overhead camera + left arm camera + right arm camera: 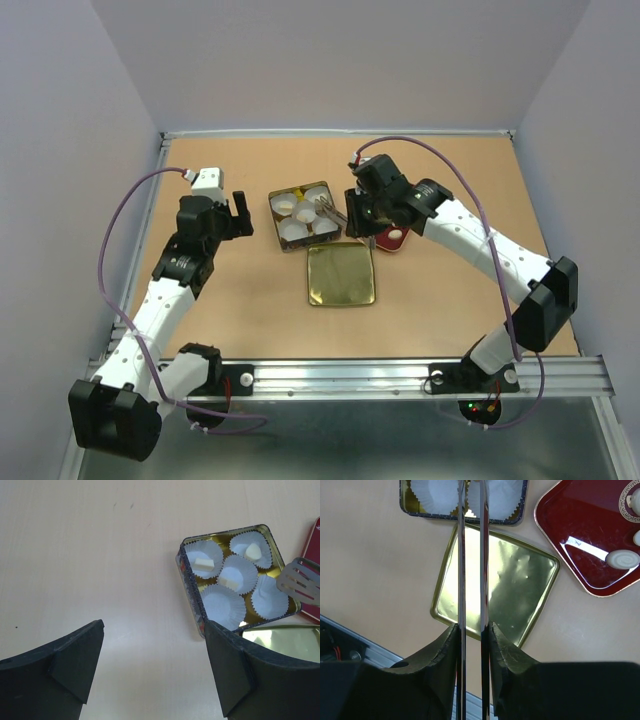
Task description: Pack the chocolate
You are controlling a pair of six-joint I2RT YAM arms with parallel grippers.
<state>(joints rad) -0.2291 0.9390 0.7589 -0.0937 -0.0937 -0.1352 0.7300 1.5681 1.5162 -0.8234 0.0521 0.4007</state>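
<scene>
— What shows from up top?
— A brown table [230, 300]. In the middle sits a square tin [272, 203] with white paper cups [293, 231] in it. Its gold lid [340, 275] lies flat just in front of it. A red tray [383, 243] peeks out on the right, partly under the right arm.
— And the arms?
— The left tool [240, 214] hangs just left of the tin, not touching it. The right tool [355, 213] holds metal tongs [328, 209] that reach over the tin.
— Now the left wrist camera?
— The left tool's two fingers [75, 665] are spread wide over bare table. Past them is the tin with five cups. Three cups each have one pale chocolate [203, 563] lump inside. The other two, the near ones, show only white paper. The flat tip of the tongs hovers by the tin's right edge.
— And the right wrist camera?
— The right tool is pinching the tongs. Its fingers [445, 650] press on the two shiny arms (close together, not touching). Under them lies the gold lid. Off to the right, the red tray carries more pale chocolate, one round piece with a swirl on top. The tips of the tongs run out of the picture, so I can't tell if they hold anything.
</scene>
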